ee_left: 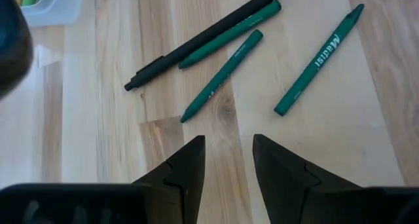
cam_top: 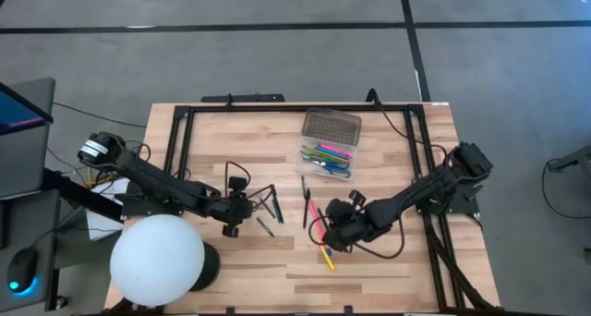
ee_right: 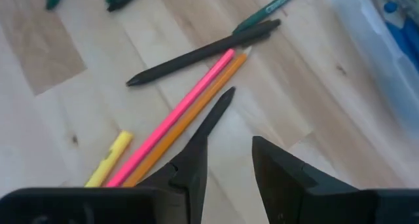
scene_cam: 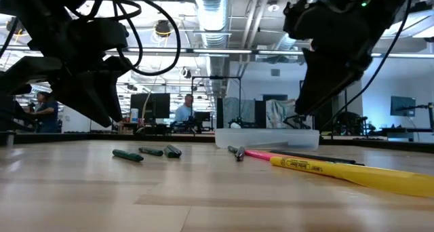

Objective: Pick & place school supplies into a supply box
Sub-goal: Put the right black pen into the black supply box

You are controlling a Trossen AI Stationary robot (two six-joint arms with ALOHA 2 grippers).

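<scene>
from above, my left tool [cam_top: 231, 214] hovers beside green pens [cam_top: 270, 205]; my right tool [cam_top: 334, 233] hangs over pink and yellow supplies [cam_top: 323, 247], the supply box [cam_top: 329, 145] well beyond it on the table [cam_top: 231, 140]. at each wrist, my fingers [ee_left: 183, 175] stand apart, holding nothing; pink pencil [ee_right: 173, 119] just ahead.
</scene>
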